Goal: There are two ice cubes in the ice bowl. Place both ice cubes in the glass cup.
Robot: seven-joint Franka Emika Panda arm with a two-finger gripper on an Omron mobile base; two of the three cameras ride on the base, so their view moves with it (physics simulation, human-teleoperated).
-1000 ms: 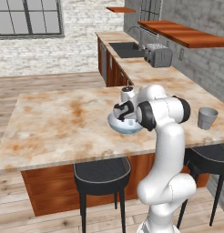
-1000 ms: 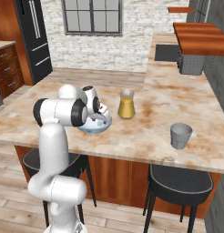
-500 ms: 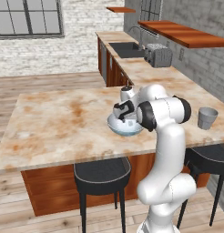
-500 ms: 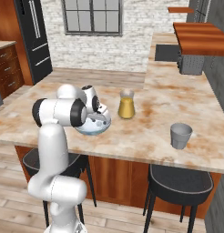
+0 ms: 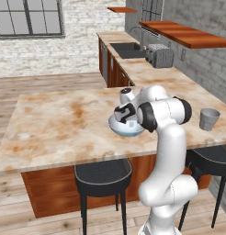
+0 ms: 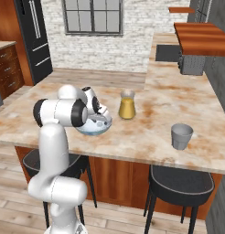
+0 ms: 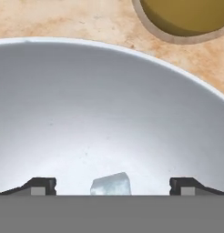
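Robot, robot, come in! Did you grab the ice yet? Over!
Gripper open, down in the ice bowl. One ice cube between the fingertips, not grabbed. Glass cup waiting beside the ice bowl. Nothing blocking.

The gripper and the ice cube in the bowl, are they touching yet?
Apart. In the hand view the ice cube lies on the ice bowl floor midway between the open gripper fingertips, with bare bowl on either side.

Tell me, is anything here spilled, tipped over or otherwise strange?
Nothing stands out. The bowl, the grey cup and the jar of orange liquid stand upright on the counter, with no spill visible. One ice cube lies in the bowl between the open fingers.
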